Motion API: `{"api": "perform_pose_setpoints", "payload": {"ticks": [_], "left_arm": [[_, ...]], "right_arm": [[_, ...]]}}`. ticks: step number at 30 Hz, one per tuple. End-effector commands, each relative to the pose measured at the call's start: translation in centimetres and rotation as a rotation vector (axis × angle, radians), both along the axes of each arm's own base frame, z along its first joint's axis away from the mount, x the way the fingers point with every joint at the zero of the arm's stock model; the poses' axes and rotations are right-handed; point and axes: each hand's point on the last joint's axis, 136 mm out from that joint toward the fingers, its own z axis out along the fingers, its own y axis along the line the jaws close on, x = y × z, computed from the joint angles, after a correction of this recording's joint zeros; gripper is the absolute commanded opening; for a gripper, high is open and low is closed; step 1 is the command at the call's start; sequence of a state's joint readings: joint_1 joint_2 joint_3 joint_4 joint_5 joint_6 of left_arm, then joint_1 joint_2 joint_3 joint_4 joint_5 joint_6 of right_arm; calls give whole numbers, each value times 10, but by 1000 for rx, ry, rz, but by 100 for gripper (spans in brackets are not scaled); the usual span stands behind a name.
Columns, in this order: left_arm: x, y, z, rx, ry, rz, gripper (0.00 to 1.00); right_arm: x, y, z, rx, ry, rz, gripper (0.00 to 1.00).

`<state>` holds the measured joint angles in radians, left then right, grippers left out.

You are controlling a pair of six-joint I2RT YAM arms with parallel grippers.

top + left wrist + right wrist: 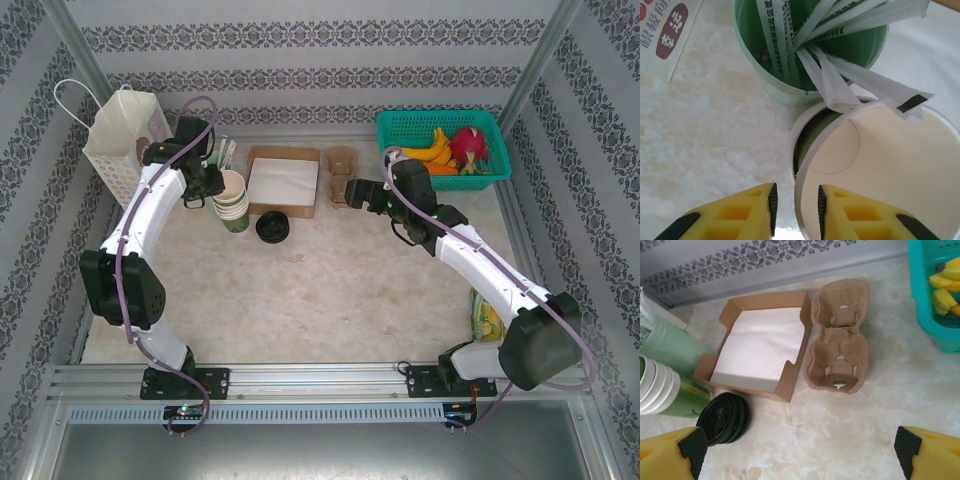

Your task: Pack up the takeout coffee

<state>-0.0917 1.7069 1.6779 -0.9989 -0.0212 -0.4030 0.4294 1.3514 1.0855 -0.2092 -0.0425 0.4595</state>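
Note:
The takeout coffee is out of view. A stack of lidless cream-and-green paper cups (232, 205) stands at the back left. My left gripper (213, 185) hangs over the stack. In the left wrist view its yellow fingers (796, 210) straddle the top cup's rim (805, 165), one pad outside and one inside. The jaws are narrowed, with a small gap on each side of the wall. A stack of black lids (272, 227) (724, 417) lies just right of the cups. My right gripper (352, 192) (800, 450) stands wide open over bare table near the cardboard cup carrier (839, 337).
A mint-green mug (755, 45) of white wrapped sticks (840, 85) touches the cup stack. A brown napkin box (283, 180) and the carrier (341, 178) sit mid-back. A white bag (122, 140) stands back left, a teal fruit basket (390, 140) back right.

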Motion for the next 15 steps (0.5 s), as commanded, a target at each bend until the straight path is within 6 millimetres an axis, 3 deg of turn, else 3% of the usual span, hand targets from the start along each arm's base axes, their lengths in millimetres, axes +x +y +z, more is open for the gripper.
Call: {"api": "perform_pose_setpoints", "payload": {"ticks": [1,8,15], "left_arm": [[-4,-4,7,4,13,-34,28],[-6,-3,2,10,30,-29,18],[-4,-6,6,-6,16,-33,6]], "right_arm": [[2,10,12,-58,-52,53,98],[1,22,21,-87,-97,90,98],[0,20,28,-98,-123,77,98]]}}
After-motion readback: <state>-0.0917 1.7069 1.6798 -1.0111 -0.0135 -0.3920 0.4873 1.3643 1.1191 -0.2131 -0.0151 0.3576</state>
